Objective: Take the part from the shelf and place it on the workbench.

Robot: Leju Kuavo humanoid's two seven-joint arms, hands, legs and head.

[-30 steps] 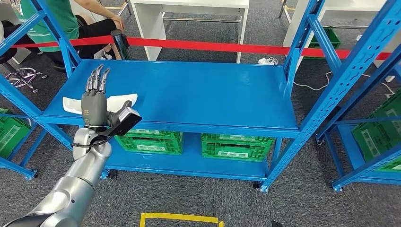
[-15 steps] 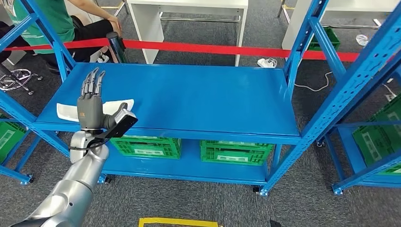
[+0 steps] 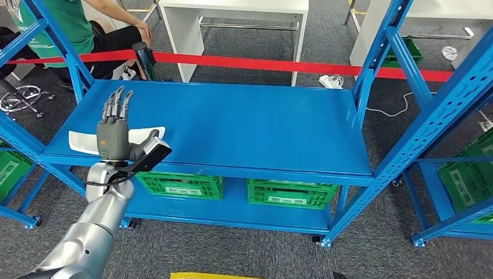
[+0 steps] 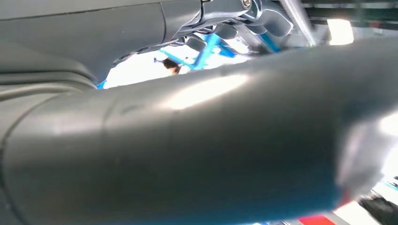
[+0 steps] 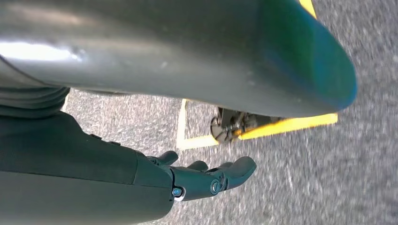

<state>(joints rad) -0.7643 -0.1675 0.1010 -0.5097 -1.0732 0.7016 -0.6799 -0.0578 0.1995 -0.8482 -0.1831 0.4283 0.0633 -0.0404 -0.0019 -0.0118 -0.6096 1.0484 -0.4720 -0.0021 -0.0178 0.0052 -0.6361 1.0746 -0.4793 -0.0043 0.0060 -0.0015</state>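
At left of the head view, the left hand (image 3: 114, 135) spreads wide, empty, over the white part (image 3: 81, 141) on the blue shelf (image 3: 244, 125). Right hand (image 5: 206, 180) hangs loosely open above carpet. No writing is readable.

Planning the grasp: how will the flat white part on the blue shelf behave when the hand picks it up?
The flat white part looks thin and low-lying, so probably light. It lies flush on the smooth blue shelf, so it may slide if pushed and be awkward to get fingers under. It is unlikely to roll. The left hand hovers open above it.
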